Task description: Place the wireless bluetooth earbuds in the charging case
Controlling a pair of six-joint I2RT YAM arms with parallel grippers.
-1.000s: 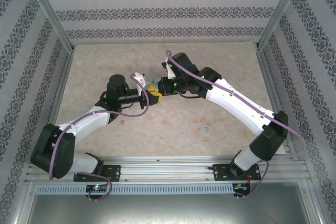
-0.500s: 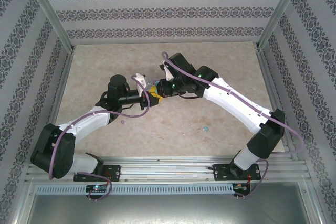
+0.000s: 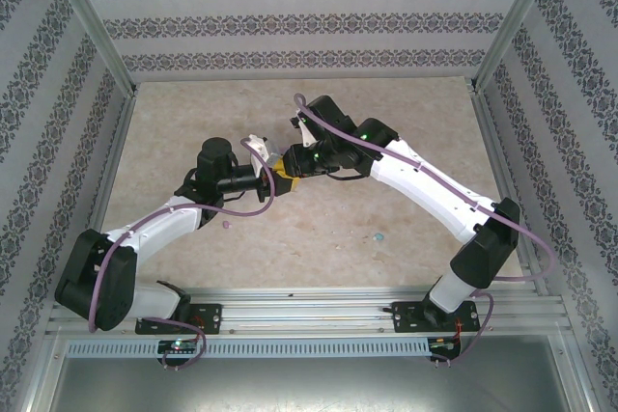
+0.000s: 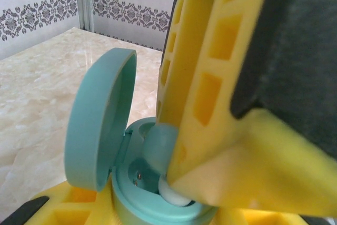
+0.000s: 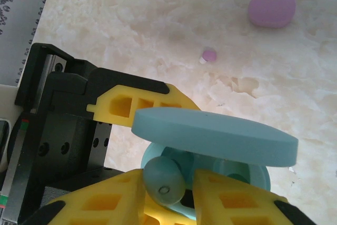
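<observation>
Now, top external: left gripper (image 3: 271,173) and right gripper (image 3: 293,165) meet nose to nose above the beige marbled table (image 3: 406,132) | left wrist: left gripper clamps the open teal oval plastic charging case (image 4: 100,130), with a tiny light-blue rounded plastic earbud (image 4: 158,148) at its socket | right wrist: right gripper narrowly parted around that earbud, a slit beside one finger; a tiny lilac-pink earbud (image 5: 209,55) and a pink oval pebble-like case (image 5: 271,10) lie apart on the table.

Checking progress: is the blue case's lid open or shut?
Open: the lid stands hinged up off the blue case, whose inside is exposed.
</observation>
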